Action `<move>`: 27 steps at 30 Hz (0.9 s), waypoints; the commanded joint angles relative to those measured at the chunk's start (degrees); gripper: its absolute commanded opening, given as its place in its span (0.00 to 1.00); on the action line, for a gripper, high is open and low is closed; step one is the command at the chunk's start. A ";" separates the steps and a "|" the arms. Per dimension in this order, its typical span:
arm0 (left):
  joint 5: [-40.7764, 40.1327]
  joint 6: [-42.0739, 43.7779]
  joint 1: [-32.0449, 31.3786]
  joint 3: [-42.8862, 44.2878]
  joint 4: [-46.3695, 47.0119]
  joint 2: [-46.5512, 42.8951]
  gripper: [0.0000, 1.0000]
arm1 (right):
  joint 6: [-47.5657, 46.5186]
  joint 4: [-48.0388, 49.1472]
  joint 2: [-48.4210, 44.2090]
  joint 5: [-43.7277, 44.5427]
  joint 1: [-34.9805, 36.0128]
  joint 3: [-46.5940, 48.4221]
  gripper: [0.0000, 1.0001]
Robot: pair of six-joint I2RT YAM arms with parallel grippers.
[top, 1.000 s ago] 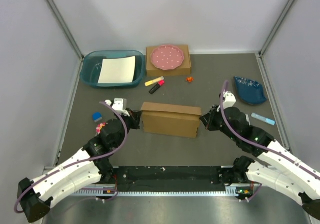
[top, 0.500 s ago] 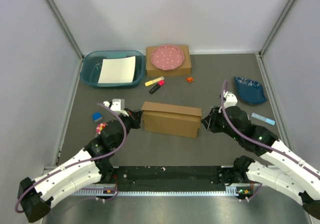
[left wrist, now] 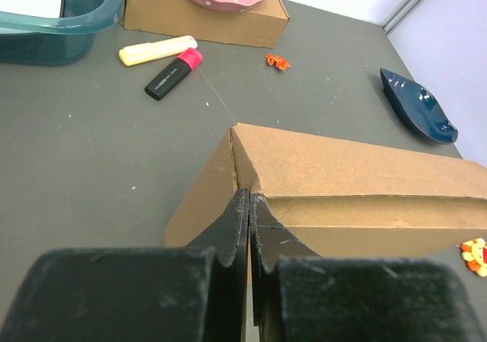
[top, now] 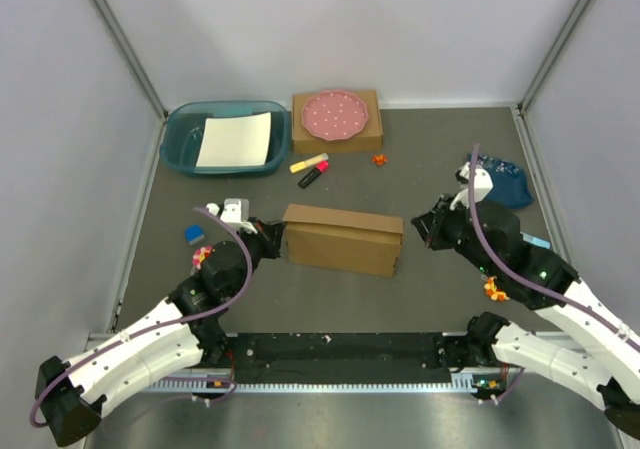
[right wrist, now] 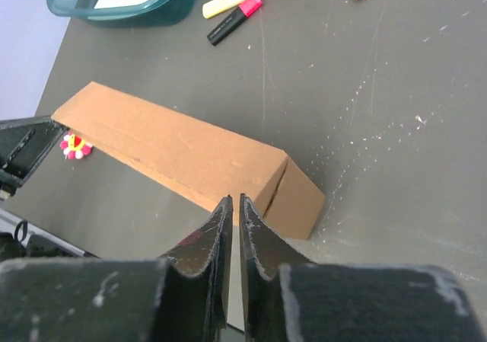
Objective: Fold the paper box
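Okay, dark grey counter (top: 420, 159), pale walls (top: 330, 29); paper box (top: 343, 237) mid-counter. Left gripper (top: 279, 239) closed at its left end, right gripper (top: 420, 229) closed, just off its right end.

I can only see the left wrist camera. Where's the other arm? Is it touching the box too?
Observer: It doesn't look like it. In the top view the right gripper sits just off the right end of the box, with a small gap between them.
Operator: Are its jaws open?
Observer: No. The right wrist view shows them shut.
Operator: Is anything hiding where my camera can't look?
Observer: Yes. A small blue thing lies to the left of the left gripper.
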 commanded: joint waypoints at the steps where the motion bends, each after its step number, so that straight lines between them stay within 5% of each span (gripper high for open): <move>1: 2.30 -1.09 -0.22 -3.41 -13.15 2.04 0.00 | -1.24 6.51 4.99 1.11 0.39 -0.43 0.04; 19: 1.69 0.13 -0.31 -0.96 -16.39 0.11 0.01 | 4.82 8.62 2.11 -1.18 0.30 -21.00 0.00; 27: -1.48 3.39 -0.22 9.76 -26.22 1.07 0.41 | 4.73 8.10 4.30 0.05 0.39 -18.19 0.00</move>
